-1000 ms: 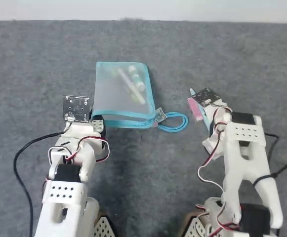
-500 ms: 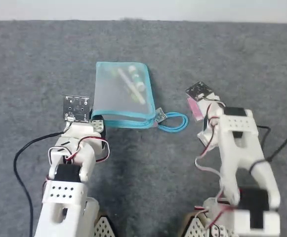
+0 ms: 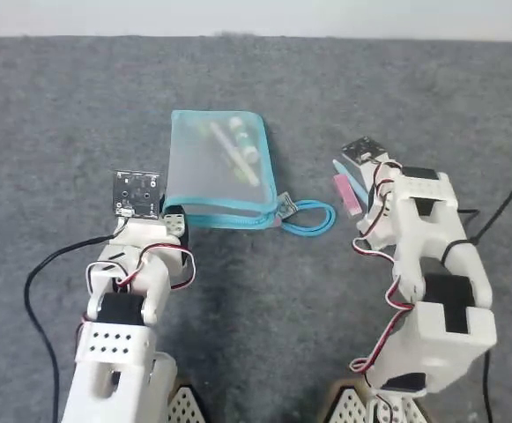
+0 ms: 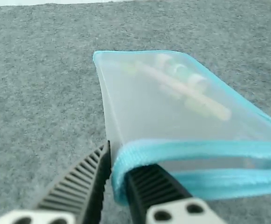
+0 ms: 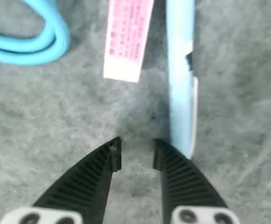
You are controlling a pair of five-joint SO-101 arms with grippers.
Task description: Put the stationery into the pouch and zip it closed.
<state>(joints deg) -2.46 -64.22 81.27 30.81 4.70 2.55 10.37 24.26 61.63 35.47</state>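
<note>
Left claw point(image 4: 118, 161) pinches one pouch point(image 4: 172, 107), one pen point(image 5: 181, 70) nearby.

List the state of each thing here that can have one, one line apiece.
pouch: flat on the table, near edges look parted, not zipped as far as I can tell
stationery inside: in the pouch, lying flat
pink piece: loose on the table, outside the pouch
blue pen: loose on the table beside the pink piece
left gripper: fingers shut on the pouch's corner
right gripper: fingers open, empty, by the pen
</note>
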